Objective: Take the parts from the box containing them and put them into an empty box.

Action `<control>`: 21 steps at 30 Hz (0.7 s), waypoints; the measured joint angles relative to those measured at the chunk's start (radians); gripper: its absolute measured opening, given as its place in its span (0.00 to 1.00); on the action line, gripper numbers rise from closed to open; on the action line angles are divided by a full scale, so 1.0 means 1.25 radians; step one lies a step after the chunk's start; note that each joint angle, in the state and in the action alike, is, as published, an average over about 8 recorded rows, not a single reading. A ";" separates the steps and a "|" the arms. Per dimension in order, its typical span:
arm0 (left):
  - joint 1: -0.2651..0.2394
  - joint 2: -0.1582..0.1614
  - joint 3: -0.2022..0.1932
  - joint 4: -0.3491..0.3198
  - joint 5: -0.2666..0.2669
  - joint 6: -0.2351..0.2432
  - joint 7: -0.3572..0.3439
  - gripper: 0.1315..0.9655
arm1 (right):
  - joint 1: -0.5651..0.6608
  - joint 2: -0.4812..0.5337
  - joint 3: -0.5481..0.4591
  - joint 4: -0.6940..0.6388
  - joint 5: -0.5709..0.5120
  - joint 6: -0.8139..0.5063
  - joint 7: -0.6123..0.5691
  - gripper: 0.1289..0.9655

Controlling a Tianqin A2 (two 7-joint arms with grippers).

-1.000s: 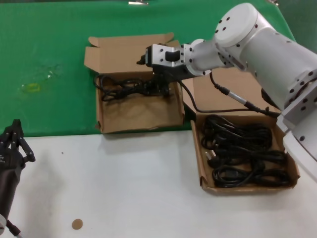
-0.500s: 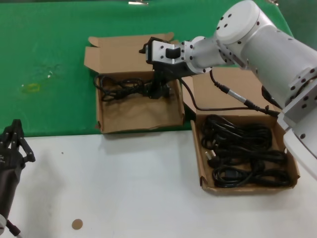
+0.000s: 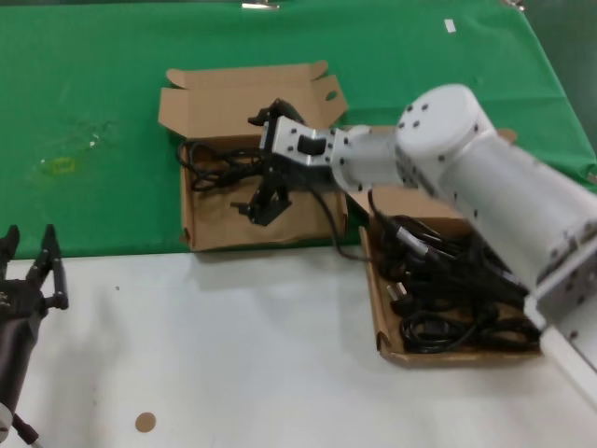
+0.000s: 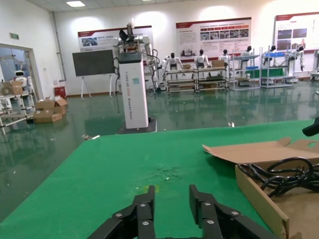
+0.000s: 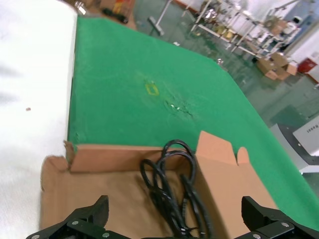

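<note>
The squarish carton [image 3: 219,229] with the wavy front wall lies on the green cloth and holds one black coiled cord [image 3: 216,159] against its back wall. My right gripper [image 3: 265,202] hangs over the middle of this carton, open wide and empty, above the cord. The right wrist view shows the cord [image 5: 169,184] on the carton floor [image 5: 89,194] between the spread fingers of the right gripper [image 5: 174,211]. The larger carton [image 3: 382,317] at the right holds several coiled cords [image 3: 457,299]; my right arm hides its lid. My left gripper [image 3: 28,271] is open and empty at the near left.
The near half of the table is white, the far half a green cloth [image 3: 93,93]. A small brown disc [image 3: 145,422] lies near the front edge. The left wrist view shows the left gripper [image 4: 172,194], the squarish carton's side wall [image 4: 259,189] and the cord [image 4: 284,174].
My right gripper has moved from the back of the squarish carton towards its front and left, lower, and stands empty. The cord stays at the back wall. My left gripper opened slightly.
</note>
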 joint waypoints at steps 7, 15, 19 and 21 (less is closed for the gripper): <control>0.000 0.000 0.000 0.000 0.000 0.000 0.000 0.22 | -0.106 0.022 0.062 0.110 0.012 0.052 0.033 0.96; 0.000 0.000 0.000 0.000 0.000 0.000 0.000 0.42 | -0.228 0.048 0.134 0.238 0.027 0.112 0.072 1.00; 0.000 0.000 0.000 0.000 0.000 0.000 0.000 0.51 | -0.289 0.061 0.171 0.301 0.034 0.142 0.091 1.00; 0.000 0.000 0.000 0.000 0.000 0.000 0.000 0.57 | -0.320 0.067 0.189 0.333 0.037 0.157 0.101 1.00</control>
